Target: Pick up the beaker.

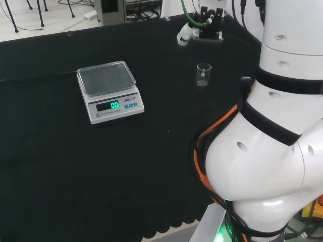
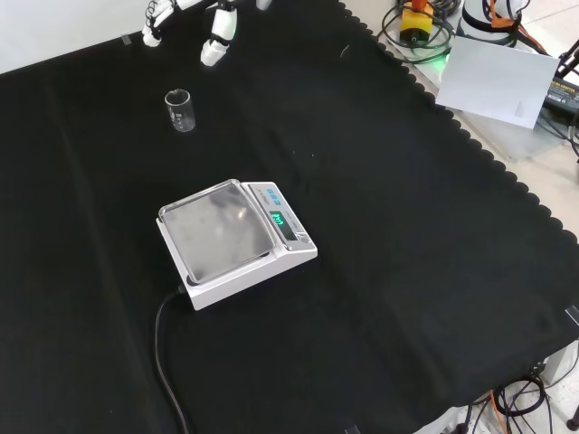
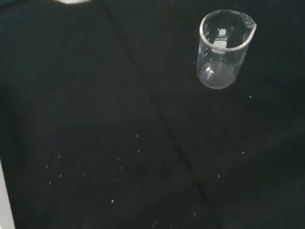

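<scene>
Beaker (image 1: 203, 74) upright on cloth, hand (image 1: 194, 29) apart above

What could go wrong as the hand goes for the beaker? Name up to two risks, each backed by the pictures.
1. The beaker is clear glass, light and upright on black cloth; an off-centre touch from a finger of the hand might tip it over.
2. The beaker looks empty and hard to see, so the hand may misjudge its rim.

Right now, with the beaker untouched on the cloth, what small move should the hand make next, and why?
Probably bring the hand down toward the beaker. The beaker stands upright and alone, apart from the scale, and the hand hangs above the cloth beyond it, holding nothing.
</scene>
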Robot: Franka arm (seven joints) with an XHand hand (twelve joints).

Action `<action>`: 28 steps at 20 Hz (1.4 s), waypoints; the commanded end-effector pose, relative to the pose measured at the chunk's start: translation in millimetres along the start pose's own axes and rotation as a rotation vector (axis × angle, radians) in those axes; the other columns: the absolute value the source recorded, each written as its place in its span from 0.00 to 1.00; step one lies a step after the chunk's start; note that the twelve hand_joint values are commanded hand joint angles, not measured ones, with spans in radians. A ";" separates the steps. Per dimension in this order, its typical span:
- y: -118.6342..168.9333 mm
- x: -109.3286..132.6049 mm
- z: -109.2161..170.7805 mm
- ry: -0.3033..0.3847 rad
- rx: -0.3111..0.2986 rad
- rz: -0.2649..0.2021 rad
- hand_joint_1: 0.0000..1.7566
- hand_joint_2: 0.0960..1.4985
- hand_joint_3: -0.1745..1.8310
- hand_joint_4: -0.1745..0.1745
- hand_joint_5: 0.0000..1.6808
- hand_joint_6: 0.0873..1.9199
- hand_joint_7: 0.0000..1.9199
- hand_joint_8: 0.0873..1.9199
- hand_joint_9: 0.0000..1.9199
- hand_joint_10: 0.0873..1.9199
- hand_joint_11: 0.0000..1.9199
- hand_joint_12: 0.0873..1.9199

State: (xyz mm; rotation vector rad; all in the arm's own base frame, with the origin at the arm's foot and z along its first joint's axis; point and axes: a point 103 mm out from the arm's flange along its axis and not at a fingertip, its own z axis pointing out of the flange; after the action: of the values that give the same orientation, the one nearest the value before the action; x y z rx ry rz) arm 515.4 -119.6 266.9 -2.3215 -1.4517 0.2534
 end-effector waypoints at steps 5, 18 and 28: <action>-56.9 -5.2 -6.6 0.030 -0.012 0.010 0.41 0.46 0.36 0.44 0.16 0.00 0.00 0.24 0.00 0.39 0.00 0.68; 35.9 -25.8 10.1 0.021 0.122 -0.009 0.41 0.41 0.35 0.50 0.10 0.00 0.00 0.15 0.00 0.34 0.00 0.68; 66.6 -21.2 23.9 -0.008 0.156 -0.026 0.42 0.40 0.34 0.55 0.07 0.00 0.00 0.11 0.00 0.32 0.00 0.69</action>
State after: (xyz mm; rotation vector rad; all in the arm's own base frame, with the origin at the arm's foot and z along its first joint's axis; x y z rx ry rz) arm 542.9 -149.8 240.2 -2.2408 -1.4182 0.3155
